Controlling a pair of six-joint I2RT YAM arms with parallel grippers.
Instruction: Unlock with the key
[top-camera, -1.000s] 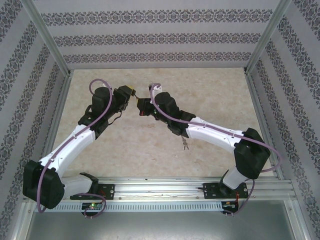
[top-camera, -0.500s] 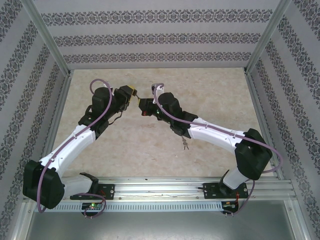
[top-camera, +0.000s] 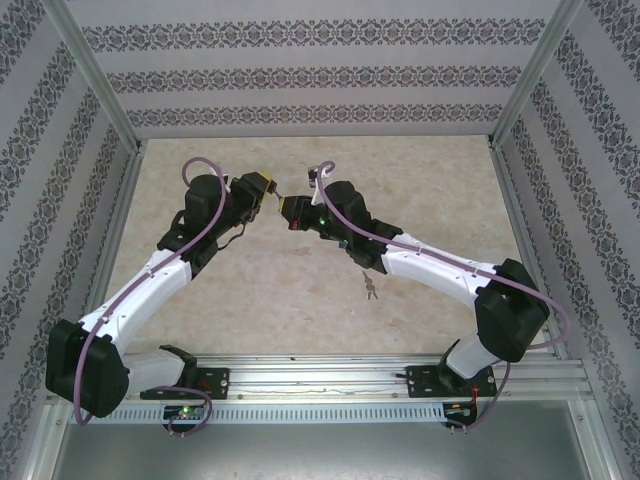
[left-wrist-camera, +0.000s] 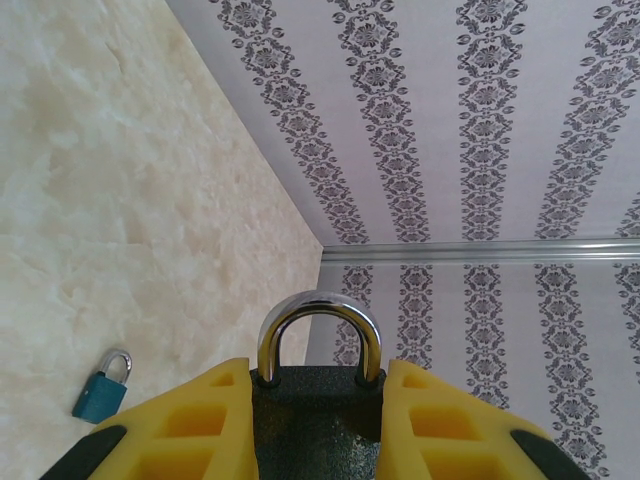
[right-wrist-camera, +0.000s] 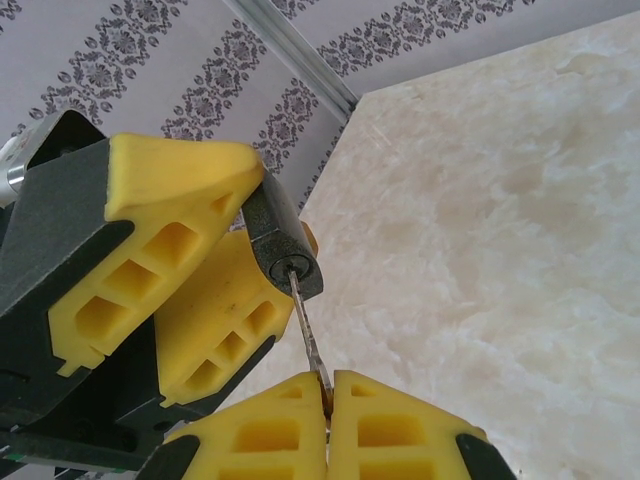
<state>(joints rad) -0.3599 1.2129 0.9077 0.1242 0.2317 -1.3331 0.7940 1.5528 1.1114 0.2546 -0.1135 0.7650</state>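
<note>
Two grippers: left gripper clamps pebbled black padlock; right gripper pinches slim key.

The padlock has a dark, finely speckled, rough-looking body and a mirror-bright polished metal shackle. The key is thin bare metal. The left fingers and right fingers are matt yellow plastic. The worktop looks smooth, marbled beige with a low sheen.
</note>
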